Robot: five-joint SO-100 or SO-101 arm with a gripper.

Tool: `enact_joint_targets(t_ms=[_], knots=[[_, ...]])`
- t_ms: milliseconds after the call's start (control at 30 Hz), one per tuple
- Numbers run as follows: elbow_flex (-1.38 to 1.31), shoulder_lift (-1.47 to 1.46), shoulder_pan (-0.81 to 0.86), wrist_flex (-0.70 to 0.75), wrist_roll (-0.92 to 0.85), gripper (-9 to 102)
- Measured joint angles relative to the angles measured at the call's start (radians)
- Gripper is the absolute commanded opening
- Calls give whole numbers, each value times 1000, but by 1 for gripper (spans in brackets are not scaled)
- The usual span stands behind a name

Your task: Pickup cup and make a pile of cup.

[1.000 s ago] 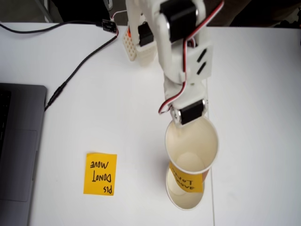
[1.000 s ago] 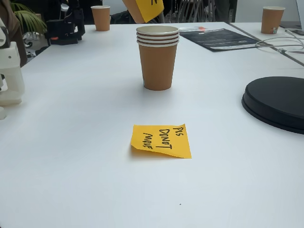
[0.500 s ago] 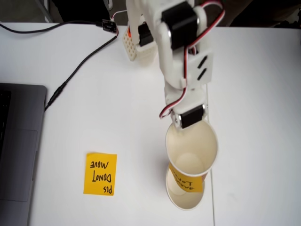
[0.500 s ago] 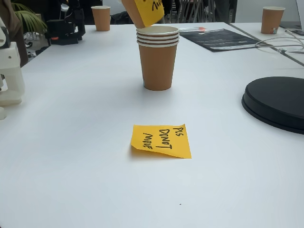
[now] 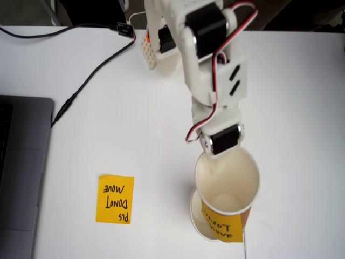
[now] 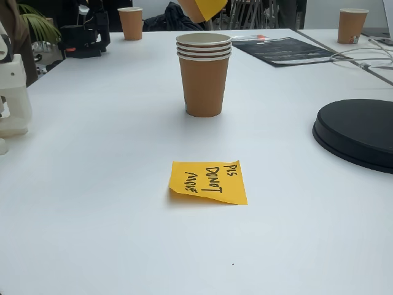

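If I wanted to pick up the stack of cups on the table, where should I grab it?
Probably around the brown side wall of the stack of cups, below the rolled rims, coming in from the side. It stands upright and tapers downward, so a squeeze there should catch under the rims. The held cup hangs above it, so reaching from the top is blocked.

A cup point(image 6: 202, 8) hangs above the pile of cup point(image 6: 204, 75), apart from it.

Cup point(image 6: 203, 8) lifted higher — shifted off centre of pile point(image 6: 204, 74).
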Motion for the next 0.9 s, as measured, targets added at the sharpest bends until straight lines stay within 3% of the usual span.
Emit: enact_joint_targets(t_ms=[900], knots=[[0,-52,35,37,2,-7]])
